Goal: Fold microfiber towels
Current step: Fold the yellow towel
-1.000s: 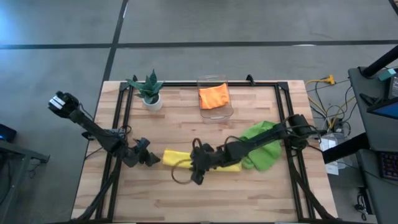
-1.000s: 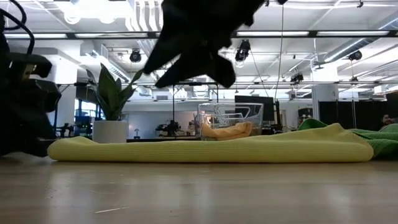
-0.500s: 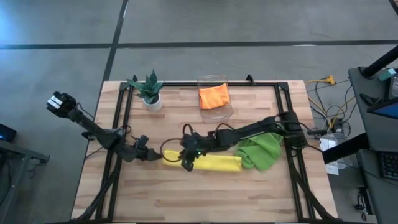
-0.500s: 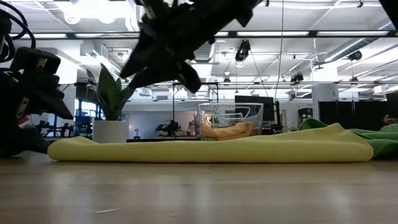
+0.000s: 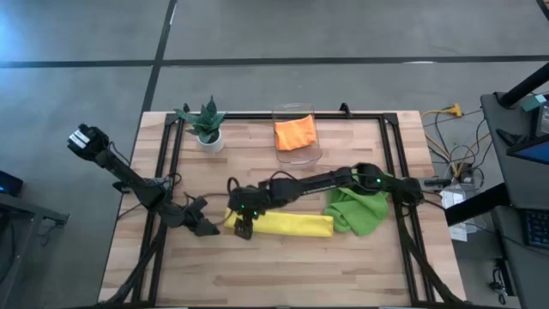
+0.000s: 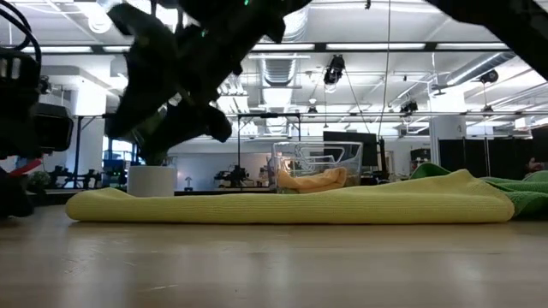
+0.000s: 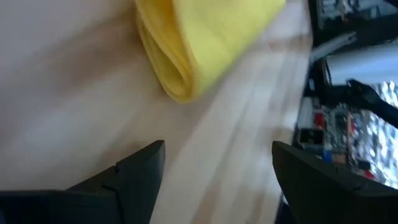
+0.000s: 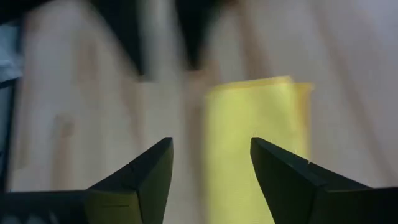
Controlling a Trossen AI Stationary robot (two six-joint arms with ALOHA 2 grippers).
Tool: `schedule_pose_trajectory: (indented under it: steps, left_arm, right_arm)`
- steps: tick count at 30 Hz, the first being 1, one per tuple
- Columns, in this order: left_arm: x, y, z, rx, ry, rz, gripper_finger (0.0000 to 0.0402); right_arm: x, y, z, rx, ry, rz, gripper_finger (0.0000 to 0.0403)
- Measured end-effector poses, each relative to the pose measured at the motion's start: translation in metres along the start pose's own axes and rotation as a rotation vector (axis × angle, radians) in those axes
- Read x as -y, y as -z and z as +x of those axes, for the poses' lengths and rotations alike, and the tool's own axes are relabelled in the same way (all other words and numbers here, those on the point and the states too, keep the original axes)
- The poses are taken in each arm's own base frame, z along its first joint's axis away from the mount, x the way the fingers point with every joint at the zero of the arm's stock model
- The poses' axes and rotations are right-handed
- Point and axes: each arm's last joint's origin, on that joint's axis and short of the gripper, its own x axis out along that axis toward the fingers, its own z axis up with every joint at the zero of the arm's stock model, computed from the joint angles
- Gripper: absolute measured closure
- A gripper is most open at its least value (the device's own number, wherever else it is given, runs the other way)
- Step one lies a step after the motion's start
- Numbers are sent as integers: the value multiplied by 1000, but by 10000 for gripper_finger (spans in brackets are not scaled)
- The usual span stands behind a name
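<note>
High view: both open grippers are at yellow towel's left end.

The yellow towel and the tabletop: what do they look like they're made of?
Yellow towel: soft matte cloth, probably microfiber; the low view shows a fine ribbed weave and plump rounded folds. Tabletop: light wood, seemingly butcher-block strips with a smooth, faintly shiny finish; plank lines show from above.

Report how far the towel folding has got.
Done: the orange towel lies folded in the clear bin. In hand: the yellow towel lies on the table as a long folded strip; both end effectors are open at its left end, the left end effector just off it, the right end effector over it, neither holding cloth. Left: the green towel lies crumpled at the strip's right end.
</note>
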Motion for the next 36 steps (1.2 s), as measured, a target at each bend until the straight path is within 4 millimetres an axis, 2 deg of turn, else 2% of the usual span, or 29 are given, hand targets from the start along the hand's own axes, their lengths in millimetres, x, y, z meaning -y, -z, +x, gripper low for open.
schedule_pose_trajectory:
  steps: [5,8,12,20,27,30,33,36]
  left_arm:
    - [8,9,-3,-68,78,-8,123]
    - [11,13,-4,-100,117,-9,123]
    - [11,18,-5,-114,113,16,123]
    - [10,18,-2,-73,107,21,123]
    - [9,19,0,-61,94,26,123]
    - [9,18,0,-60,94,26,123]
    - [9,18,0,-60,94,26,123]
    - [9,18,0,-52,93,25,123]
  right_arm:
    - [14,-7,5,-23,11,26,194]
    - [8,-8,5,-37,-56,17,195]
    - [8,0,10,-63,-44,9,196]
    - [42,-3,16,-52,20,46,205]
    - [51,12,41,-137,-24,41,207]
    - [52,15,44,-155,-43,45,207]
    - [53,16,46,-162,-41,35,220]
    - [54,17,46,-165,-40,29,255]
